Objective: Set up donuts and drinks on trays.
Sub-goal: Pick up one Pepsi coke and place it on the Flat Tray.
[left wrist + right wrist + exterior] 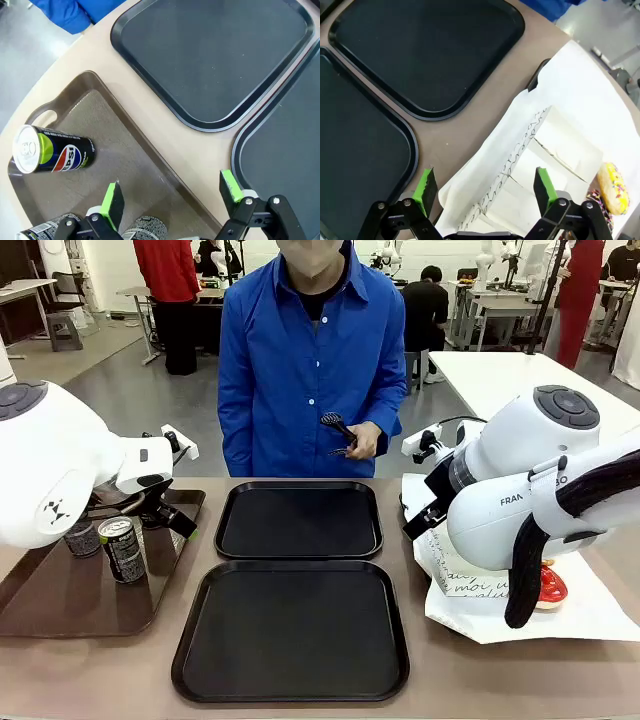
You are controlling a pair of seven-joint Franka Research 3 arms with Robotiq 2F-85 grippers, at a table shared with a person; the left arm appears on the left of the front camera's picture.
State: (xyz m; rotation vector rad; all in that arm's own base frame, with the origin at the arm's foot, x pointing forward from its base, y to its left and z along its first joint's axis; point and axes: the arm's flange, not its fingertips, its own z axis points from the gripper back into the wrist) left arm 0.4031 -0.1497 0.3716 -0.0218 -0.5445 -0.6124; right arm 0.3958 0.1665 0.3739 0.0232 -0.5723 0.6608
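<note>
Two black trays lie mid-table, one far [298, 520] and one near [290, 632], both bare. Drink cans [122, 548] stand on a brown tray [60, 590] at the left. My left gripper [171, 192] hangs open over that tray's right rim, with a blue-labelled can [52, 155] ahead of it and two dark cans [145, 229] just under its base. My right gripper [485, 185] is open above white paper sleeves [545, 150]. A yellow sprinkled donut [613, 187] lies beyond its right finger. A red donut [550, 585] shows under the right arm.
A person in a blue shirt stands at the far edge holding black tongs [338, 428]. White paper [590, 610] covers the table's right side. The right arm [520, 490] blocks much of that paper. A strip of bare table [195, 150] separates the brown tray from the black ones.
</note>
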